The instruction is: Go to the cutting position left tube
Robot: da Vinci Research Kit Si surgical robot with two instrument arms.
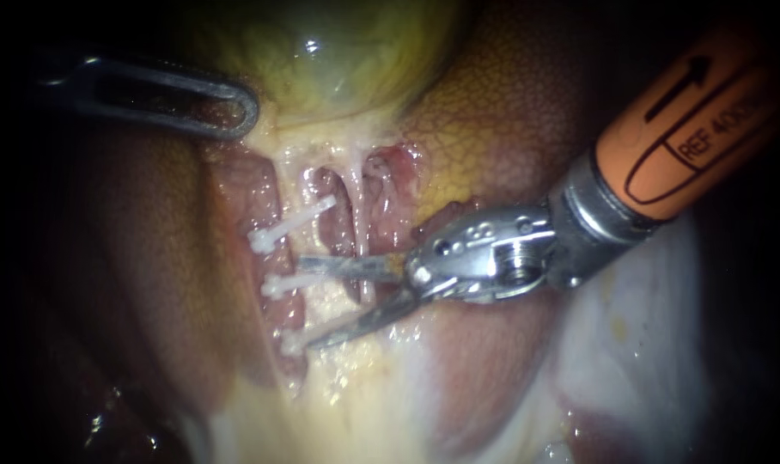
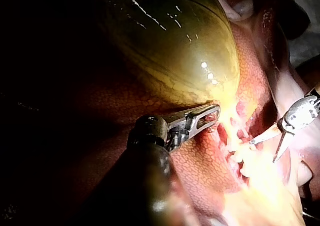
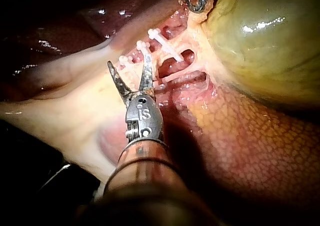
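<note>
Right instrument [image 1: 304, 302]: tip is a pair of thin blades, spread apart in a V, nothing gripped between them. The blades point at the left tube [image 1: 289, 314], the pale cream-yellow strand that carries three white clips. In the endoscope view the middle clip [image 1: 283, 283] sits in the gap just ahead of the two blade tips. The clip nearest the gallbladder [image 1: 291, 223] lies outside the V, beyond the blade on that side. The far clip [image 1: 291, 342] is at the tip of the other blade; contact cannot be judged. The right wrist view shows the same open V over the clipped stretch, but from there the clip-to-blade pairing reads differently, so the exact gap the blades straddle is uncertain. A second tube [image 1: 343, 223] runs beside the left tube, closer to the blades' hinge, and one blade passes in front of it. Left instrument [image 1: 244, 112]: slotted jaws clenched on pale tissue at the neck of the gallbladder [image 1: 347, 51], well apart from the blades, on the far side of all three clips. Both wrist views show that tissue pinched at the jaw tips. The liver [image 1: 493, 129] lies beside the right instrument's wrist and beneath the gallbladder.
</note>
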